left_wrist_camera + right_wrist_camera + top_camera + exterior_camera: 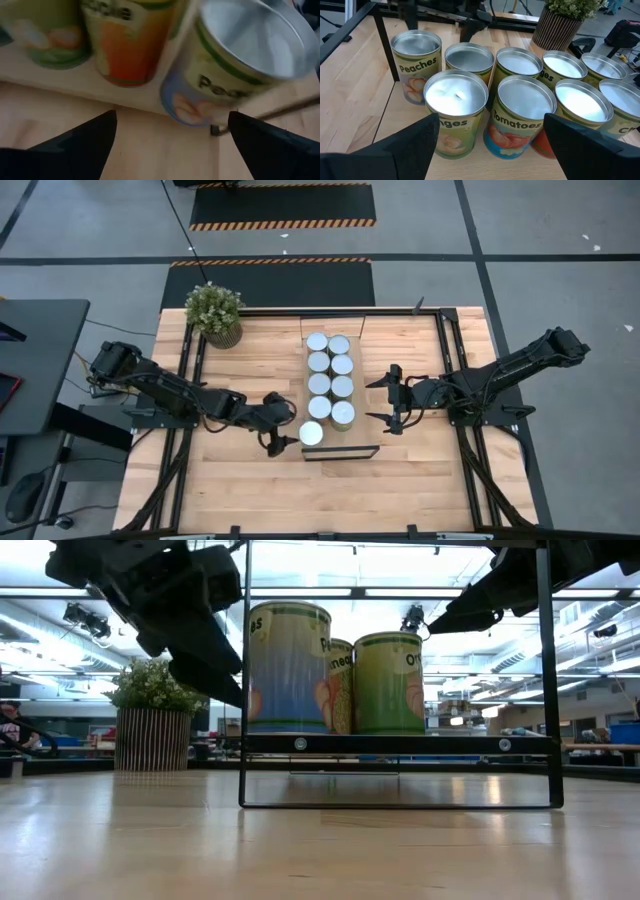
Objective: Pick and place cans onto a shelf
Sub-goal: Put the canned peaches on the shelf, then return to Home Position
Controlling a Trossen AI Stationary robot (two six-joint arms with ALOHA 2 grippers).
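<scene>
Across the worktop [250, 490] in the high view, nine cans [330, 378] are counted in two rows on the shelf [340, 452], the peach can [311, 433] at the near left end; the potted plant [215, 313] stands apart at the far corner. No can is seen off the shelf, so placing is judged essentially complete. The left end effector [281, 427] is held just beside the peach can, fingers wide apart and empty; the right end effector [389, 399] is held open beside the opposite row, gripping nothing. At worktop level, three cans [289, 667] are shown upright on the framed board. From the left wrist, the peach can [235, 65] is seen ahead of spread, empty fingers [80, 145]. From the right wrist, the upright cans [525, 112] are catalogued beyond parted fingers [592, 147], nothing held.
</scene>
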